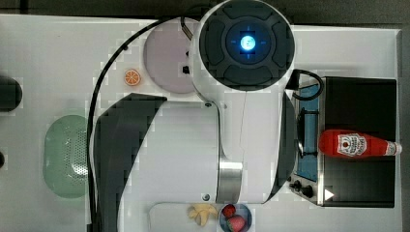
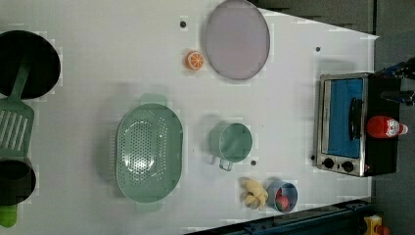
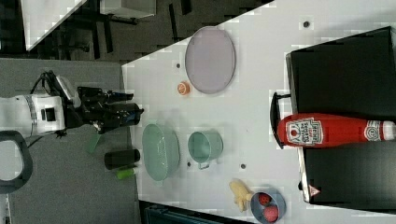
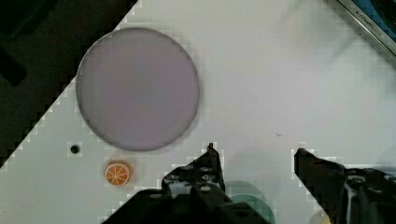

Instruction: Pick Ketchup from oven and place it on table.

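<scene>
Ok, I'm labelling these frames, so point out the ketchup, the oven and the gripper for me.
ketchup [image 3: 327, 130]: right view, on the red body beside the label.
oven [image 2: 342, 117]: left view, on the blue glass door.
gripper [image 4: 254, 156]: wrist view, midway between the open fingertips.

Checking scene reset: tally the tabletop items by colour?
Green: 2, colander, cup
Red: 3, ketchup, two strawberries
Black: 1, oven
Purple: 1, plate
Orange: 1, orange slice
Yellow: 1, banana
Blue: 1, bowl
Total: 10
</scene>
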`<state>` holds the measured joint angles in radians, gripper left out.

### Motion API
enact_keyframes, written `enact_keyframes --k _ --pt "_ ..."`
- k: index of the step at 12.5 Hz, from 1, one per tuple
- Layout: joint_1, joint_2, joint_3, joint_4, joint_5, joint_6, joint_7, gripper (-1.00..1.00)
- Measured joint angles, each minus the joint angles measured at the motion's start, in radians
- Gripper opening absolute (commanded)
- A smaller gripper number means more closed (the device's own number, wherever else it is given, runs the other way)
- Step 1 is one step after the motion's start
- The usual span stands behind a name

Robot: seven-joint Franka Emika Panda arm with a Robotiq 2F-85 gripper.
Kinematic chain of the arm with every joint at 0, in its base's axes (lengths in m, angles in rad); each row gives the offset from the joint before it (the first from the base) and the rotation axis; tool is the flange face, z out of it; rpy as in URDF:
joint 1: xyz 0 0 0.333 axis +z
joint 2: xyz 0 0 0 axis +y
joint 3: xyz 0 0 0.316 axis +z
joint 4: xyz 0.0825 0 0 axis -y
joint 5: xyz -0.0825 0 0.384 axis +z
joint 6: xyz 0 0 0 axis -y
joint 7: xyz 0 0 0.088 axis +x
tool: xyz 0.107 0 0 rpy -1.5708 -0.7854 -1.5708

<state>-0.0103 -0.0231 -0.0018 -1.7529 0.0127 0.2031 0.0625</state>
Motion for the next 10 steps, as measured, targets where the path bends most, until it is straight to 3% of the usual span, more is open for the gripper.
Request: enact_keyframes --k 2,3,5,8,10 --pt "-0.03 -0.292 0.004 -0.294 0.0 -0.228 0.0 0.84" --pt "-0.034 -0.442 -0.013 -0.356 0.003 -0.25 -0.002 1.0" --pt "-0.029 -0.571 -0.019 -0.288 -0.002 -0.214 -0.018 1.0" --pt "-0.017 -0.496 -0.026 -0.238 0.019 -0.163 -0.018 1.0" --pt "-0.026 -0.361 -0.122 -0.271 -0.013 -0.117 -0.018 1.0"
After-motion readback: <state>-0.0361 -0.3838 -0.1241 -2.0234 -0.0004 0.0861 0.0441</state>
